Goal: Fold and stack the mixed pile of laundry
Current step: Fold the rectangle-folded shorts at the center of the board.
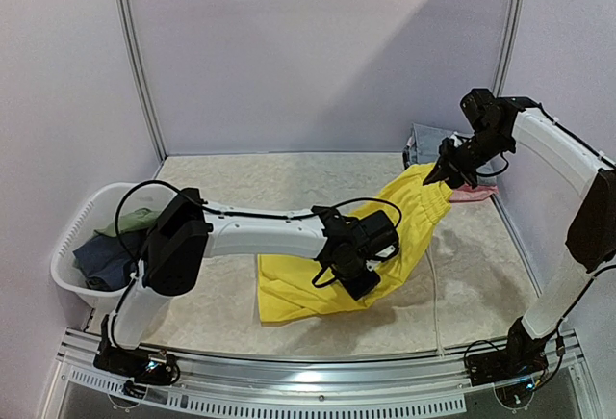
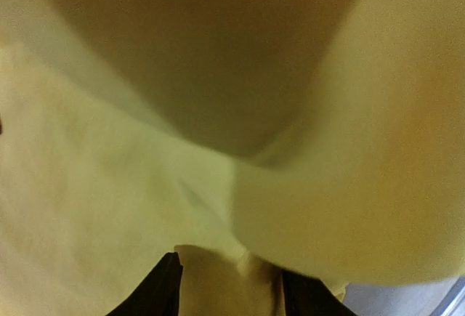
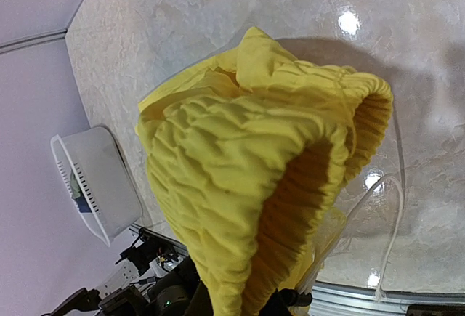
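One yellow shorts (image 1: 404, 209) waistband pinched by right gripper (image 1: 446, 179); left gripper (image 1: 363, 273) amid cloth.

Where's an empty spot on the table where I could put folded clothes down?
The biggest bare patch is the back-left table, between the white tub and the yellow shorts. Another lies front right, beside the shorts, though a thin white cord crosses it. The back-right corner is crowded: pink piece, blue-grey garment, right gripper.
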